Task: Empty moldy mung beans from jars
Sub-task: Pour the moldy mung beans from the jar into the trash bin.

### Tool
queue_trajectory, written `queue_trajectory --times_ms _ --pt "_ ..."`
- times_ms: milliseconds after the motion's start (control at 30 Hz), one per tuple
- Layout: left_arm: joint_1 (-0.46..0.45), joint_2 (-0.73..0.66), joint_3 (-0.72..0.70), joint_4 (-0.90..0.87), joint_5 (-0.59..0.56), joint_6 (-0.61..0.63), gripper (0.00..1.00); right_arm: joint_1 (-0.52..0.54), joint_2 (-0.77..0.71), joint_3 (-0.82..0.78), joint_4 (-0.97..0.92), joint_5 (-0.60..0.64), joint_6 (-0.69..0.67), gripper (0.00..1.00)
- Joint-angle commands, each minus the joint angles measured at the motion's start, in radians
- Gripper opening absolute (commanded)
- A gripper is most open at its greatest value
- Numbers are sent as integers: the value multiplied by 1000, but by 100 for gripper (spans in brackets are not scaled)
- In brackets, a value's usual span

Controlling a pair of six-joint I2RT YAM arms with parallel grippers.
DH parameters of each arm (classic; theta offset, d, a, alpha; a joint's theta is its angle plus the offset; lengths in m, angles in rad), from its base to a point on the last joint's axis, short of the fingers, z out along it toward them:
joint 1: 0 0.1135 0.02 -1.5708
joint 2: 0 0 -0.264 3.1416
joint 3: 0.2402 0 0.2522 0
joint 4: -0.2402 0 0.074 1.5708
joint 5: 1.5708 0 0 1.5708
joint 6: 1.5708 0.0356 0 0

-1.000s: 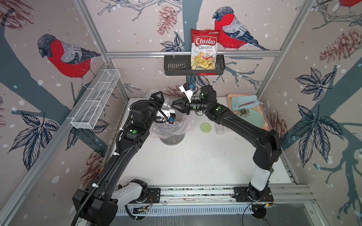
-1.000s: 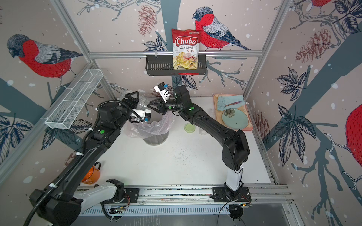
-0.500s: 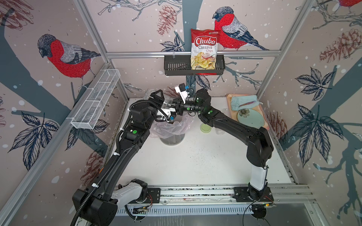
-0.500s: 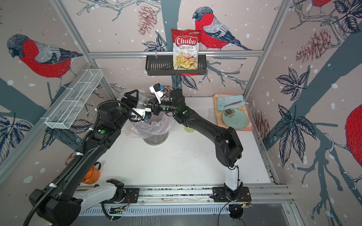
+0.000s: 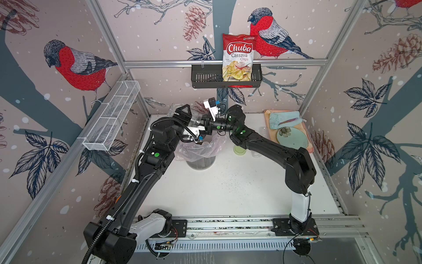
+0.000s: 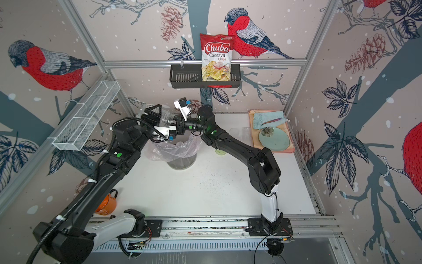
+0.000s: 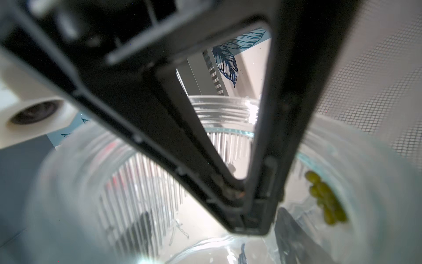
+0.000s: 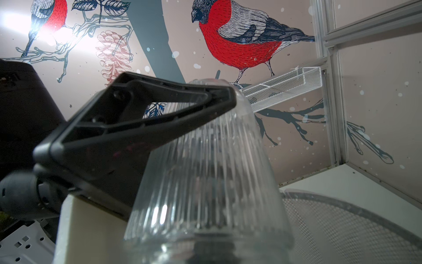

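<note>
L gripper: fingers are pinching the ribbed glass jar across its body. Jar's long axis is running from the L fingers toward the R fingers, base end away, open mouth end nearest the R fingertips and appearing lower; bag-lined bin is sitting below both sets of fingers. Mung beans: small clump showing just beside the L finger; inside the glass or beyond it, cannot tell. R gripper: fingers pressed together, holding nothing, just beside the mouth; contact unclear. Judgement: R arm is lying nearer the mouth, so any dislodging prob falls to it. Writing, well beyond the fingers: chips bag reading "Chuba Cassava Chips"
</note>
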Motion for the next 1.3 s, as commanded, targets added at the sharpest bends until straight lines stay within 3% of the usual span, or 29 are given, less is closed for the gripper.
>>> queue_trajectory --times_ms 0,33,100,133,167,200,300,433,700,967,1267 --pt "1 -13 -1 80 8 69 0 -9 -32 -12 21 9 -44 0" --pt "1 -13 -1 80 9 70 0 -11 -33 -7 -3 5 -55 1" --pt "3 -13 1 80 9 70 0 -14 -33 9 -61 11 -84 25" --pt "3 -13 2 79 9 70 0 -15 -35 12 -86 16 -96 43" --pt "3 -12 2 80 8 70 0 -17 -38 16 -110 24 -109 77" --pt "2 -13 4 80 8 68 0 -18 -42 14 -130 33 -116 87" --pt "3 -14 10 78 10 69 0 -27 -65 -7 -205 47 -175 93" --pt "4 -13 14 79 17 70 0 -40 -120 -83 -259 118 -271 94" --pt "3 -9 7 83 23 70 0 -62 -153 -121 -172 105 -237 89" --pt "-3 -15 4 71 26 68 0 -85 -56 -10 -119 30 -164 63" --pt "-22 -4 5 71 26 68 0 -67 35 107 -111 3 -140 46"
